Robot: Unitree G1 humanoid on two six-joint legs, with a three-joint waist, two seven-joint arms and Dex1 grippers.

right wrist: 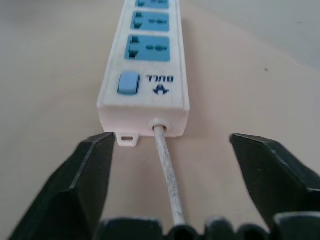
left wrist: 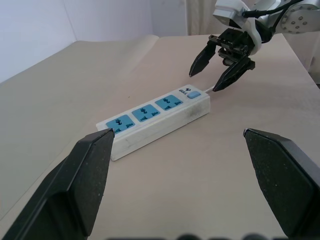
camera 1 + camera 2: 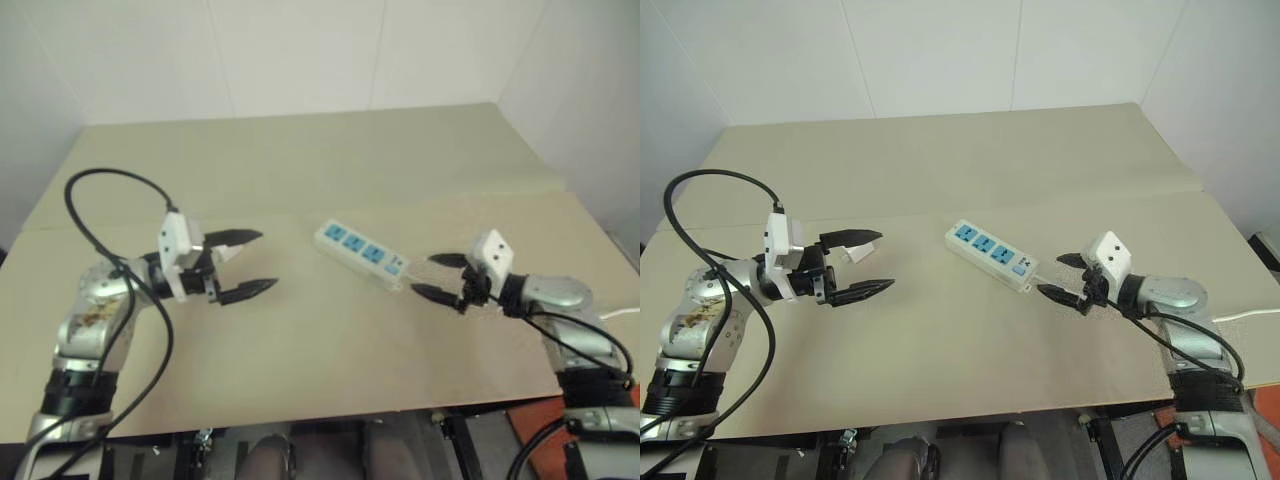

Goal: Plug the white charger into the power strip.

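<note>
I see the power strip (image 3: 361, 254) lying flat on the tan worktop (image 3: 330, 170), between my two pincers. It is a long white bar with three blue socket faces (image 2: 142, 112) in a row. All three sockets have nothing plugged in them.

My right pincer (image 3: 438, 277) is released, with its two black fingers spread wide and nothing between them. It points at the end of the strip that has the small blue switch (image 1: 128, 83). It sits just beside that end but does not touch it. The thin white cord (image 1: 167, 172) comes out of that same end and runs back in the gap between the two right fingers (image 1: 80, 185).

My left pincer (image 3: 250, 263) is released too, fingers wide apart and holding nothing. It points across at the other end of the strip, the end away from the switch. It is a bit farther off than the right one. Bare worktop lies between it and the strip.

A black cable (image 3: 95, 215) loops up over the worktop behind my left arm.

I can see the white charger beside the far finger of my left pincer.
</note>
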